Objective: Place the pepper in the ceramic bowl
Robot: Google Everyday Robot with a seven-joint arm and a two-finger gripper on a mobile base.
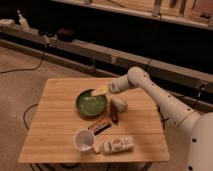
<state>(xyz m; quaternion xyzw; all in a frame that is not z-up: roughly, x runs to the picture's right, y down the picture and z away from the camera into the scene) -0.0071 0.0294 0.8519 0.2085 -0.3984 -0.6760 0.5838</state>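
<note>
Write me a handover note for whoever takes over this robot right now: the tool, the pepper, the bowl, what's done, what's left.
Tool: hovering at the far right rim of the round, glossy dark green ceramic bowl.
Small, slim, dark red-brown pepper: lying on the wooden table, outside the bowl by its near right side, between the pale beige lump and the flat brown-and-orange packet.
Done: nothing yet; the pepper is not in the bowl.
Left: pick up the pepper and put it in the bowl.
</note>
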